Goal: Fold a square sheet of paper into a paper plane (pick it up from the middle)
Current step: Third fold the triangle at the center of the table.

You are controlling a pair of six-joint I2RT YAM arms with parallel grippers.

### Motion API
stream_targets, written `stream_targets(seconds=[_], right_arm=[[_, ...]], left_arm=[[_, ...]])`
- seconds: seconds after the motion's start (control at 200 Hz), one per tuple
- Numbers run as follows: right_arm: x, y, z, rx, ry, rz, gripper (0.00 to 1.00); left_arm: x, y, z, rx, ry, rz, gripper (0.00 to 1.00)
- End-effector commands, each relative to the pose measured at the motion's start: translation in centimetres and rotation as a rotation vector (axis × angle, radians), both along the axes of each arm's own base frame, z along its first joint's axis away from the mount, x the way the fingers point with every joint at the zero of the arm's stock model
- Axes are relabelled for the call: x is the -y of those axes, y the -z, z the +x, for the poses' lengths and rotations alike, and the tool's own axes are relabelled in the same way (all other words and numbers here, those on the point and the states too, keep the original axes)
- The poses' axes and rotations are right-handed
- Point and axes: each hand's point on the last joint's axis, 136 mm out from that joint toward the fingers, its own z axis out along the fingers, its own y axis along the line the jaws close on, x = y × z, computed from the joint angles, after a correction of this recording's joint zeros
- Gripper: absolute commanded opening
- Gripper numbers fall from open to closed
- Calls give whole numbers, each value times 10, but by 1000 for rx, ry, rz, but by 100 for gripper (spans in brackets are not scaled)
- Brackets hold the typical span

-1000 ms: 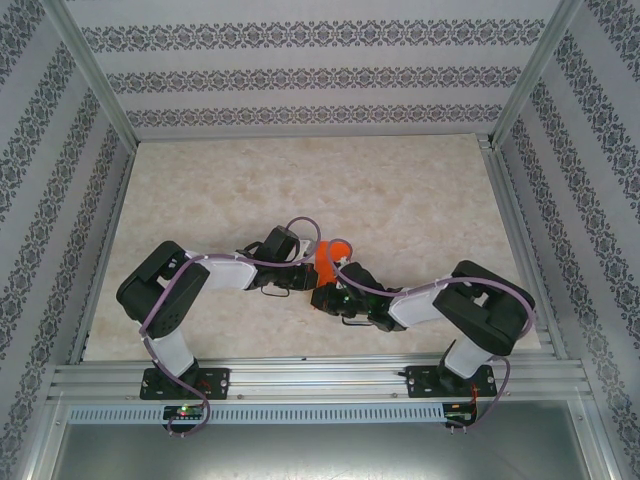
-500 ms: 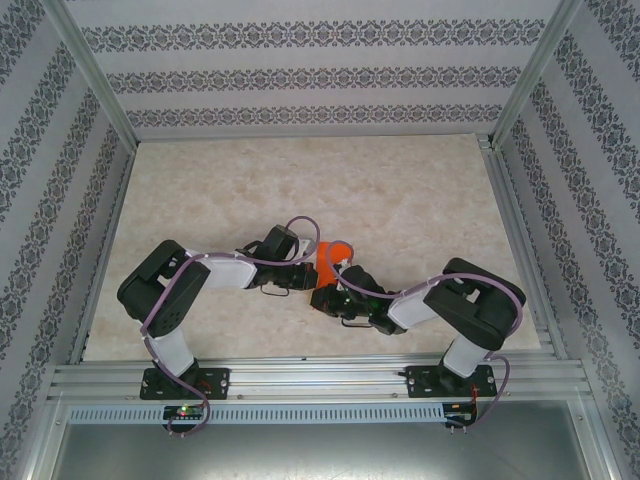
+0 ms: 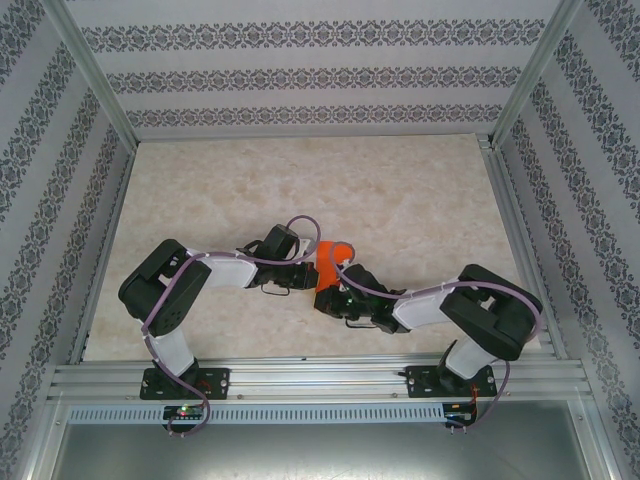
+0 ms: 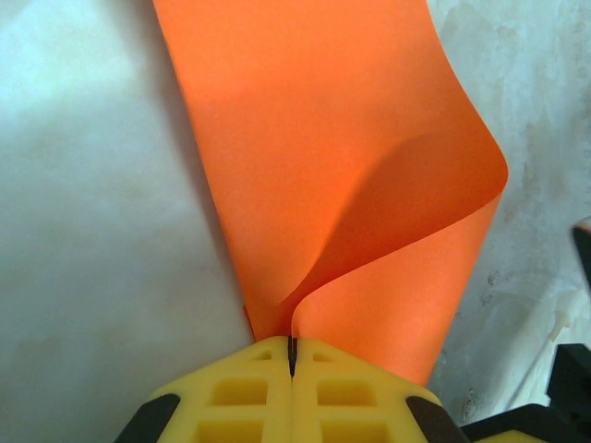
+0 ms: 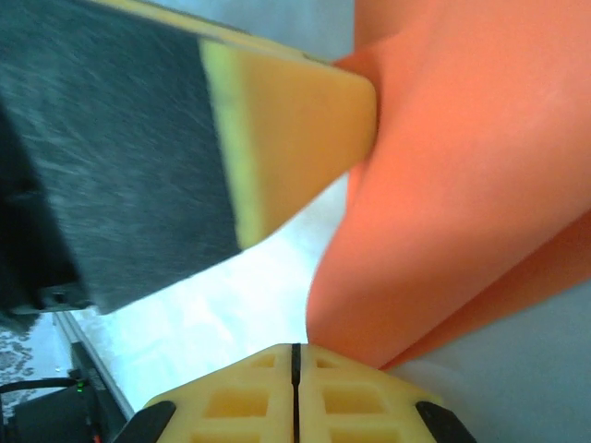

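We are clamping the paper (image 4: 314,138) with the left gripper over the near middle of the table (image 3: 400,190). The left gripper (image 4: 292,358) is pinching two layers together, and the right gripper (image 5: 295,355) is shut against an edge just beside it. Ahead of the left pads the paper is stretching straight away, with one side curling over.

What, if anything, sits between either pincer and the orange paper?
Nothing visible. The left pincer is shut on the orange paper; the right pincer is shut right against it, though whether it grips is unclear.
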Motion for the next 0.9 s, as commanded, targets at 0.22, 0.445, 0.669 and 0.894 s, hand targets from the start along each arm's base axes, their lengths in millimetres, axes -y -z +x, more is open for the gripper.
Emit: stream_targets(seconds=[0.22,0.445,0.669,0.894], right_arm=[[5,4,-3,-18,8,-20,8],[31,-38,19,73,70,30,8],[46,-41,40,74,107,39,8],[45,-40,53,60,94,32,8]], left_arm=[[-25,37,-10,-91,-30,135,0],[-22,32,-10,-84,-7,123,0],[-16,27,-7,-81,9,104,0],[-13,23,-5,-76,26,95,1]])
